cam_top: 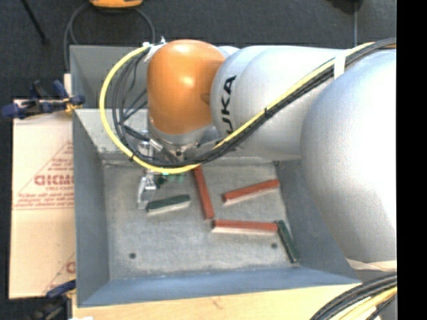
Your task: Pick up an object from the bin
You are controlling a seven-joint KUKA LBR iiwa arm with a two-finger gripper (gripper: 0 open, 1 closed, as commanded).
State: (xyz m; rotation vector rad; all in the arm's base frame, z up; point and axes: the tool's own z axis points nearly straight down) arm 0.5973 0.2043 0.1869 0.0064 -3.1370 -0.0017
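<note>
Camera view looks down on the tool [147,191], a small silvery metal piece with a bit of green showing at its top. It hangs low over the left-centre of the bin floor, straight under the wrist. Whether it is open or closed cannot be told from this angle, and nothing can be seen gripped in it.

Just beside it, to the lower right, lies the dark green bar [168,204]. This is a short flat stick with a pale lower edge, nearly level and rising slightly toward the right. Its left end is right at the bottom of the tool, but whether the two touch cannot be made out.

Right of that bar a red-brown bar [204,193] stands steeply on the floor, with its upper end running under the cables of the wrist. Further right a second reddish bar [251,191] lies slanted, higher at its right end. Below it a third reddish bar [245,227] lies almost level. At that one's right end a darker green stick [288,241] runs down along the foot of the right wall, and the two ends appear to meet.

Above the tool the orange cover [180,85] caps the wrist, with a yellow cable [101,102] looping round its left side and dark cables inside the loop. The white arm [320,112] fills the right side. The grey bin [90,205] has sloping walls, and its floor is speckled.
</note>
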